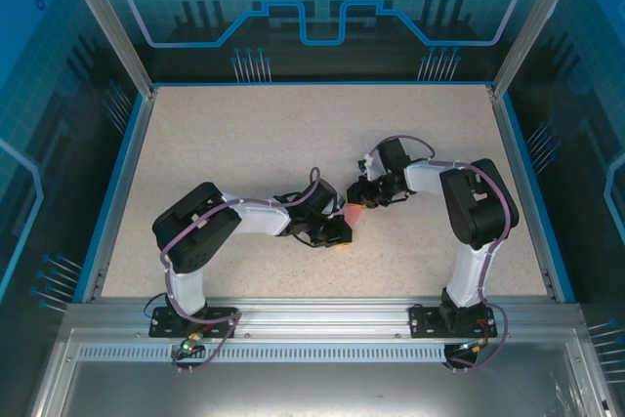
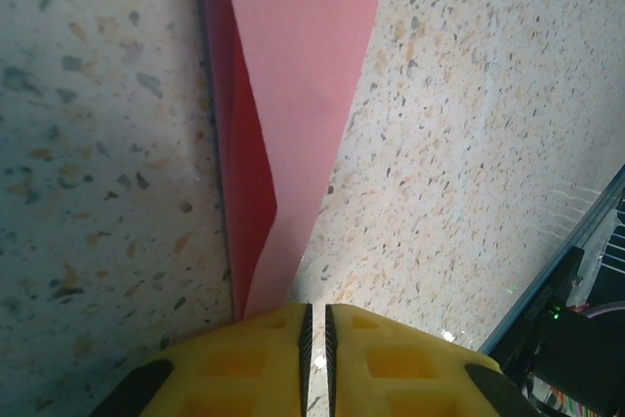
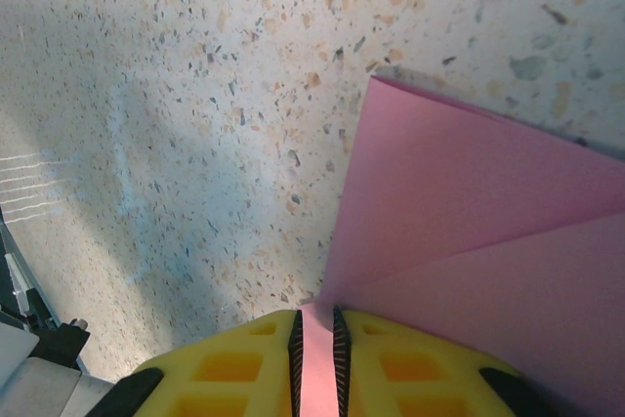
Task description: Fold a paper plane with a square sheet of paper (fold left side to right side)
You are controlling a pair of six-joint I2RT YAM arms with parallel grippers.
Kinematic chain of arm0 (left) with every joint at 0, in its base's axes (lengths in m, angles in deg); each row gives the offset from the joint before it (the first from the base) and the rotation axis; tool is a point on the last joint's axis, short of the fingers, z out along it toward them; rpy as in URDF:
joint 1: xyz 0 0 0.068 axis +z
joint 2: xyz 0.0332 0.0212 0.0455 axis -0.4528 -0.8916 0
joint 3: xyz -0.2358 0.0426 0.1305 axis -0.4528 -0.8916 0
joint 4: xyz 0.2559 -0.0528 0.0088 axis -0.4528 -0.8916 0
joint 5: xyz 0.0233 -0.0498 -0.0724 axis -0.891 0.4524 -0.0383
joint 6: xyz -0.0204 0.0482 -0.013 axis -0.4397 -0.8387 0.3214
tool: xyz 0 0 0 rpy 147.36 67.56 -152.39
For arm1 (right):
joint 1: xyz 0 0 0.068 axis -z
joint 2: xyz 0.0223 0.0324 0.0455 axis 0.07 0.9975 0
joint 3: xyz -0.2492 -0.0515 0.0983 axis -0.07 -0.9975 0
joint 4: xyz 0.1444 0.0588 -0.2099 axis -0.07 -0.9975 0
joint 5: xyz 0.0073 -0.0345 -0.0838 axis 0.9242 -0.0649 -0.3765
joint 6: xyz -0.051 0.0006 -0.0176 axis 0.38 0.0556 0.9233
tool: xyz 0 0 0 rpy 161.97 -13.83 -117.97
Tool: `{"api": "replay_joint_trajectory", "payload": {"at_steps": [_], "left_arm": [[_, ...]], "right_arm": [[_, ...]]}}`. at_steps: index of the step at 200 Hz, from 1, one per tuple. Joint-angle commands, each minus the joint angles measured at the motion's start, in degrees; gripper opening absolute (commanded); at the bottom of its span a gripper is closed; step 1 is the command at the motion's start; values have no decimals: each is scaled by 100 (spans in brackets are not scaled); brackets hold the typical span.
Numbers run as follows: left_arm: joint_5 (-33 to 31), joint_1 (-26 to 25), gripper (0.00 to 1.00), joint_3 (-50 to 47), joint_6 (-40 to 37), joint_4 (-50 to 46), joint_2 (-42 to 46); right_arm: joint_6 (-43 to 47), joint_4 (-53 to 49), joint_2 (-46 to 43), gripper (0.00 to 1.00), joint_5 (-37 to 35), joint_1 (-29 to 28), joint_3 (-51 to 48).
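The pink-red sheet of paper (image 1: 354, 218) lies folded near the table's middle, between my two grippers. In the left wrist view it is a long narrow wedge (image 2: 303, 65) with a darker red layer along its left side, and its tip slips under my left finger. My left gripper (image 2: 315, 308) (image 1: 341, 232) has its jaws nearly together, with bare tabletop in the slit. In the right wrist view a broad pink flap (image 3: 469, 202) spreads to the right. My right gripper (image 3: 314, 315) (image 1: 360, 200) is slightly open, with a strip of this paper in the gap.
Speckled beige tabletop (image 1: 273, 134) surrounds the paper, with free room behind and to both sides. A blue rim (image 1: 312, 84) and dark, blue-patterned walls border the table. Both arms bend inward, so their wrists almost meet at the centre.
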Motion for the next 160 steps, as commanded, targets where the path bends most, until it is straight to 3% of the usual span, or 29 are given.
{"api": "replay_joint_trajectory", "payload": {"at_steps": [1,108,160], "left_arm": [[-53,-10,15,-236,104,-250,-135],[131,-163,12,-727,222,-262,463],[278,119,13,-447,62,-370,984]], "right_arm": [[106,-293,261,19,-511,-44,-33],[111,-363,256,19,-522,-44,-15],[110,-349,246,19,-511,-52,-17]]}}
